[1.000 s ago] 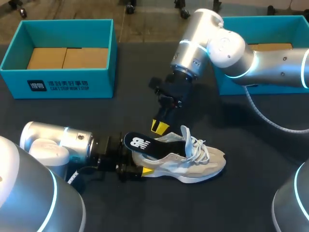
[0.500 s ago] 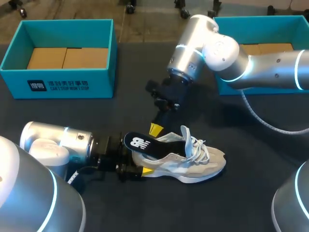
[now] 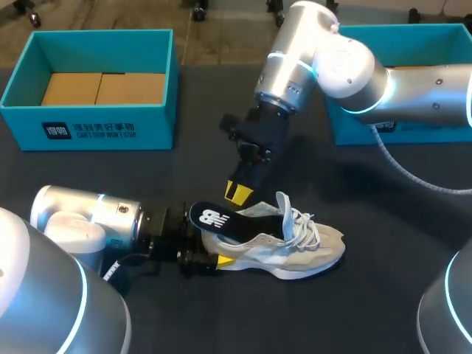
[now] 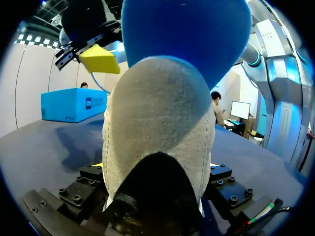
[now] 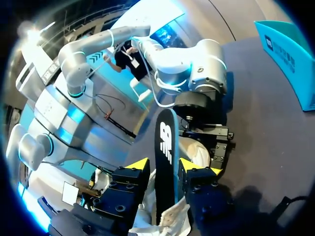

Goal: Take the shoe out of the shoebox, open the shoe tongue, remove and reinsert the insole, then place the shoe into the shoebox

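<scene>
1. Your right gripper hangs over the raised heel end of the insole. In the right wrist view the insole stands between its yellow tips with a gap on each side, so the fingers are parted and hold nothing.
2. Your left gripper lies low on the tabletop, clamped on the heel of the shoe. The heel fills the left wrist view, with a finger base on either side.
3. Done so far, by the look of it:
   - The shoe is out of its box, lying on its sole with the toe pointing to the right.
   - The tongue is pulled upright.
   - The insole is part way out, its front end inside the shoe.
4. You cannot tell whether the insole is coming out or going back in. Either way, the insole work needs finishing and the shoe has yet to be boxed.
5. Room to move:
   - The shoe sits in the near middle, well apart from the left shoebox and the right shoebox.
   - The right arm's elbow hangs over the right shoebox's near corner.
   - Loose laces drape over the shoe's side and could snag.
</scene>
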You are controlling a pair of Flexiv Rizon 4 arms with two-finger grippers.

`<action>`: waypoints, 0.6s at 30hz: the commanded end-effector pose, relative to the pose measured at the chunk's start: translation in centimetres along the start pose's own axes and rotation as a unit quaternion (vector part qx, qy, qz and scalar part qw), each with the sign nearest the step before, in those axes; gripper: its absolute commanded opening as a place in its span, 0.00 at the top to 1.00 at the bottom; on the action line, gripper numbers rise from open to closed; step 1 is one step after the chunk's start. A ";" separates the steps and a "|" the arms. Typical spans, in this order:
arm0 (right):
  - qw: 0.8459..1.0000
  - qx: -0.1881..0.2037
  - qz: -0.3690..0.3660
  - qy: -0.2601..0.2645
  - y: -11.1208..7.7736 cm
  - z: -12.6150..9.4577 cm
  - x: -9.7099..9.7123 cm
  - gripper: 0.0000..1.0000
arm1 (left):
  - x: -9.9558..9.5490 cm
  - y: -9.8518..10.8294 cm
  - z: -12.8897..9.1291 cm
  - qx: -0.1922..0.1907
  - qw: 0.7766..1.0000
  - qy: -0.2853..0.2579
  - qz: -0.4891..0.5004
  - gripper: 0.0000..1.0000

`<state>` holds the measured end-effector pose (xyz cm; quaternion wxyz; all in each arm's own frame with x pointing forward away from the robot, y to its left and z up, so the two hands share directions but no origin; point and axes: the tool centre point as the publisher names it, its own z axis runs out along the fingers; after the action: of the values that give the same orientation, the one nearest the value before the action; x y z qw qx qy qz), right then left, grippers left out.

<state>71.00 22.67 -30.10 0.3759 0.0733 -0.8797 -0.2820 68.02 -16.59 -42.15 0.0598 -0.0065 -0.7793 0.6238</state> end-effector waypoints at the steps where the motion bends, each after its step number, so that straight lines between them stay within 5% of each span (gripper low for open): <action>1: 1.000 -0.004 -0.001 -0.031 -0.2 0.7 0.8 0.64 | -0.3 0.4 0.2 0.000 1.000 0.000 0.000 1.00; 18: 0.999 0.006 -0.017 -0.028 -0.5 2.5 -0.6 0.72 | -0.3 0.4 0.2 0.000 1.000 0.000 0.000 1.00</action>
<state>69.55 23.08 -31.73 0.3437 0.0801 -0.8906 -0.2870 68.02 -16.59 -42.16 0.0598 -0.0065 -0.7793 0.6238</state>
